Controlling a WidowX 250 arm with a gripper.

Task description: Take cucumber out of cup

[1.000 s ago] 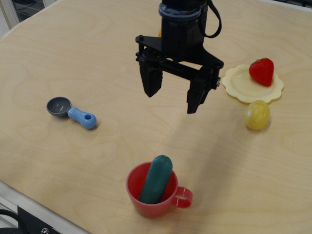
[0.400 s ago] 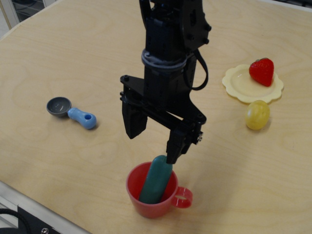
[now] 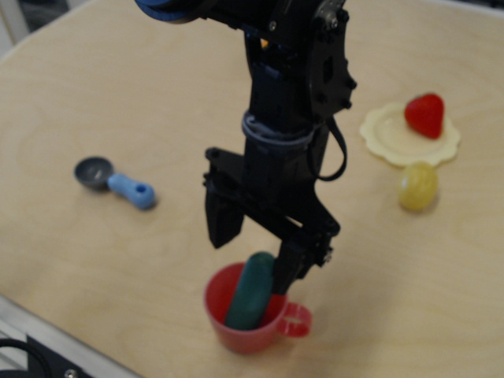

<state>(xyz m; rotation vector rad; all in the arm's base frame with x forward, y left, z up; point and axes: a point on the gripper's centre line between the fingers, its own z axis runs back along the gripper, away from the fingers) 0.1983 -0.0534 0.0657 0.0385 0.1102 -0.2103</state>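
The red cup (image 3: 246,335) stands near the table's front edge with its ring handle to the right. The dark teal-green cucumber (image 3: 250,290) leans inside it, its top sticking out above the rim. My black gripper (image 3: 253,253) hangs open right over the cup. One finger (image 3: 223,216) is above the cup's left rim. The other finger (image 3: 291,268) reaches down beside the cucumber's top, touching or nearly touching it. The jaws are spread wide and hold nothing.
A grey scoop with a blue handle (image 3: 116,183) lies at the left. A pale yellow scalloped plate (image 3: 391,140) with a red strawberry (image 3: 425,114) sits at the right, a yellow lemon-like ball (image 3: 416,187) in front of it. The table's front edge runs bottom left.
My gripper has come down and toward the front from mid-table to just over the cup, staying open. The cup and cucumber have not moved.
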